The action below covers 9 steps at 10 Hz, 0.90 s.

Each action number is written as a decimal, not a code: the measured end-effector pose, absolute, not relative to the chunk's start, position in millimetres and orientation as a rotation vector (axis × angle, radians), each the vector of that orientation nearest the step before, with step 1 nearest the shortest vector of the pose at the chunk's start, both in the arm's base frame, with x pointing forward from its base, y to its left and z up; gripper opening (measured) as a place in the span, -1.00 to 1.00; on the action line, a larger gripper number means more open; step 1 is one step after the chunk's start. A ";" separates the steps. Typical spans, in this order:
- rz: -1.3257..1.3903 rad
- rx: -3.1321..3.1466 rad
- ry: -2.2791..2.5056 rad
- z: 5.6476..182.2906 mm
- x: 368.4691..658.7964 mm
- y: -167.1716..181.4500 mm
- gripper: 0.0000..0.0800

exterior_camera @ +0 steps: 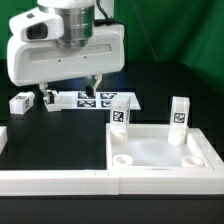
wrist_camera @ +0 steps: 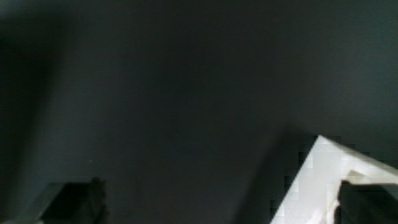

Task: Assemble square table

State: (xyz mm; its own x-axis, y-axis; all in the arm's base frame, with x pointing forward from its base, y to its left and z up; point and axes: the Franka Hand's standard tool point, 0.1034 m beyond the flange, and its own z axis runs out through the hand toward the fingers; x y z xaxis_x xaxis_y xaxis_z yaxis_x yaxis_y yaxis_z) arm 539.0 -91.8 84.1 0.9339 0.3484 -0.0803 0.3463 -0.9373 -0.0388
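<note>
Tabletop (exterior_camera: 160, 150) sits on the bench (exterior_camera: 60, 140) at the exterior view's right, well apart from the fingers (exterior_camera: 87, 84), which hang spread wide and hold nothing high over the bare dark bench. Upright legs (exterior_camera: 119, 113) stand at the tray's two far corners, while the wrist view gives only dark bench and an unidentifiable white corner (wrist_camera: 347, 180). The arm (exterior_camera: 65, 45) points straight down.
</note>
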 end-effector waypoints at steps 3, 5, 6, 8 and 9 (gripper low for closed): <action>0.160 -3.059 -0.557 83.6 538.4 -89.4 0.62; 0.158 -3.059 -0.560 83.4 538.9 -89.1 0.62; 0.158 -3.059 -0.560 83.4 538.9 -89.1 0.62; 0.158 -3.059 -0.560 83.4 538.9 -89.1 0.62; 0.158 -3.059 -0.560 83.4 538.9 -89.1 0.62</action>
